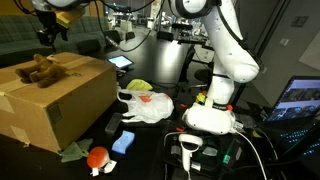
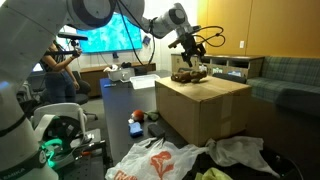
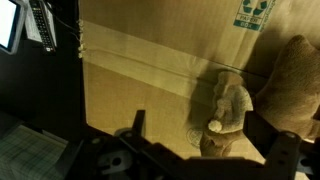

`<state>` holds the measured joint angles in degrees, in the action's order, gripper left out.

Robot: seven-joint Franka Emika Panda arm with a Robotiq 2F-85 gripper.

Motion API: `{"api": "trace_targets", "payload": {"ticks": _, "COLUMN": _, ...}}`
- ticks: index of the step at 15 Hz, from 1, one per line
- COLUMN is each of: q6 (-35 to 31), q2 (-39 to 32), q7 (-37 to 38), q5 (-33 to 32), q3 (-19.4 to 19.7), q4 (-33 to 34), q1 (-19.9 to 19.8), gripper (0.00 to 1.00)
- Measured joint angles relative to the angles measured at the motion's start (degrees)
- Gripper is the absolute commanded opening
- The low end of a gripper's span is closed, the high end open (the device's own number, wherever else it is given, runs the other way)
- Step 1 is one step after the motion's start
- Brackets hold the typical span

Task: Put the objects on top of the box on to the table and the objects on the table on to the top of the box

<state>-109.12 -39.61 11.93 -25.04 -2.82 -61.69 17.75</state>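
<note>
In an exterior view, the brown box stands at the left of the black counter. A brown plush toy lies on top of it, toward the far left. The gripper hangs just above the toy, apart from it. On the counter to the right of the box lie a white plastic bag, a small blue and white item and a red item. None of them is on the box.

In an exterior view from the other side, the gripper hovers over the plush toy on the box.

In the wrist view, the gripper is released, its fingers spread and empty. The plush toy lies on the box below. The toy's furry brown body reaches to the right edge.

By my reading nothing has been swapped yet. Lifting the toy off looks like the first step, and everything else is left to do.
</note>
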Motion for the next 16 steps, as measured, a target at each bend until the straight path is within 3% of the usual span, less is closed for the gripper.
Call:
{"api": "trace_targets", "payload": {"ticks": 7, "q6": 3.5, "q2": -2.7, "q7": -9.2, "q5": 11.0, "q3": -3.3, "q4": 5.6, "q1": -0.4, "gripper": 1.0}}
{"api": "trace_targets", "payload": {"ticks": 16, "q6": 4.9, "q2": -10.9, "q7": -4.3, "q5": 13.4, "q3": -3.0, "q4": 12.4, "q1": 1.2, "gripper": 1.0}}
